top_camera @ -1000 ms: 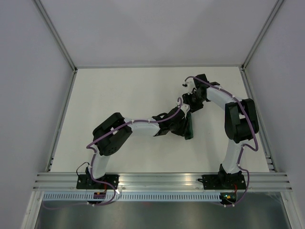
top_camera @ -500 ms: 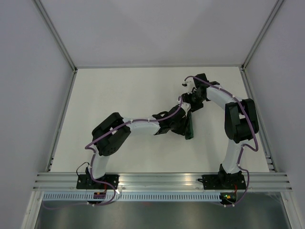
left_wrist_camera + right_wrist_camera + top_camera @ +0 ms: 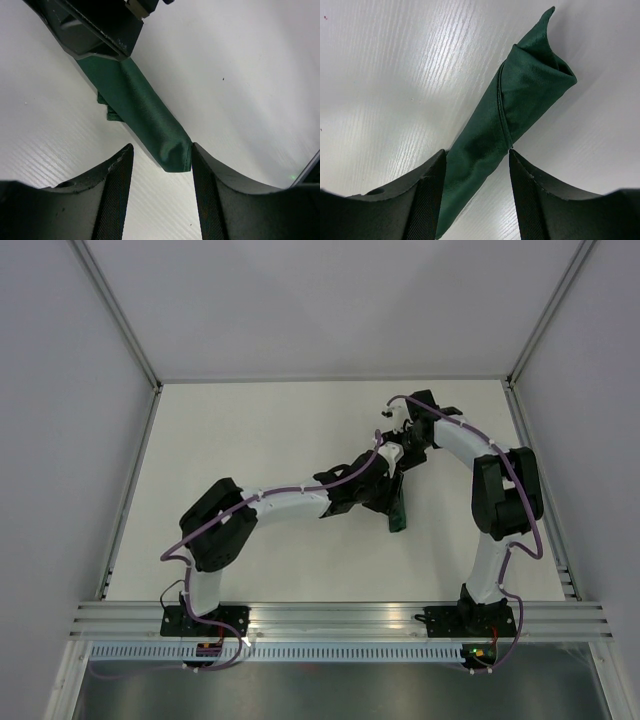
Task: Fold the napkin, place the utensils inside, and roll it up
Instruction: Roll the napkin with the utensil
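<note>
White table (image 3: 250,440), grey walls (image 3: 60,390), rolled napkin (image 3: 145,112) end framed by opened left gripper (image 3: 161,150), right gripper (image 3: 477,155) opened above it, left elbow (image 3: 215,535) swung outward since.

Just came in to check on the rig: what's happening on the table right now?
The green napkin lies on the table, already rolled into a tight tube. The left gripper straddles one end with its jaws apart. The right gripper straddles the roll farther along, short of its pointed far end. Whether the right one is pressing the cloth can't be told. No utensil shows; it may be hidden inside the roll.
</note>
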Motion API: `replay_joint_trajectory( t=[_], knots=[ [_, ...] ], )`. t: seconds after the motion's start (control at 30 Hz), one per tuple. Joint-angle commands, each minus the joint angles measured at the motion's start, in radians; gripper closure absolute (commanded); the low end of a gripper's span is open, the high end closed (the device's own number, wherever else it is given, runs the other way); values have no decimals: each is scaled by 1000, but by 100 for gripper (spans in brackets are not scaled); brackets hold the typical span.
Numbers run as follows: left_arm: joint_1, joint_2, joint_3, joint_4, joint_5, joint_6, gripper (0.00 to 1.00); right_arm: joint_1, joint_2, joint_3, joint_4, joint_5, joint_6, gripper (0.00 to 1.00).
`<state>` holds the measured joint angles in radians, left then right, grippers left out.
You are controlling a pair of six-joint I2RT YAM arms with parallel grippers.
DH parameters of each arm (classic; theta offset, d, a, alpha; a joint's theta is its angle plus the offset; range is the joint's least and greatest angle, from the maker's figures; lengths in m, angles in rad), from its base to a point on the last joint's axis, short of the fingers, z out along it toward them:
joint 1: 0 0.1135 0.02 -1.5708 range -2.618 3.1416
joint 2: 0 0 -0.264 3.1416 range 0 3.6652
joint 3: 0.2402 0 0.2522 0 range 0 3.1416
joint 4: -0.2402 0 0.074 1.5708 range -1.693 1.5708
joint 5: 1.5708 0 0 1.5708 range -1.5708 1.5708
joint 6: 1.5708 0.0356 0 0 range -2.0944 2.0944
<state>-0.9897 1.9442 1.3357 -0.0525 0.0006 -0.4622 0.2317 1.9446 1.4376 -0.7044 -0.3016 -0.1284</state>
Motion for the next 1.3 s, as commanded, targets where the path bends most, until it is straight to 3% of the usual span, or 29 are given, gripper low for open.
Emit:
replay_joint_trajectory(
  t=[0.0, 0.4, 0.63, 0.8, 0.93, 1.27],
  knots=[
    [6, -90, 30, -13, -11, 46, 44, 1, -59, 41, -29, 6, 9, 41],
    [91, -373, -153, -21, -7, 95, 42, -72, -275, 9, -30, -131, 3, 38],
    [233, -626, -325, -32, 52, 131, 40, -187, -545, -92, 29, -151, -10, 36],
    [307, -789, -409, -70, 50, 172, 37, -256, -726, -201, 69, -122, -23, 29],
    [358, -863, -441, -96, 71, 189, 36, -264, -841, -259, 57, -106, -31, 19],
    [370, -919, -469, -110, 108, 203, 35, -265, -885, -338, 72, -99, -43, 18]
  ],
)
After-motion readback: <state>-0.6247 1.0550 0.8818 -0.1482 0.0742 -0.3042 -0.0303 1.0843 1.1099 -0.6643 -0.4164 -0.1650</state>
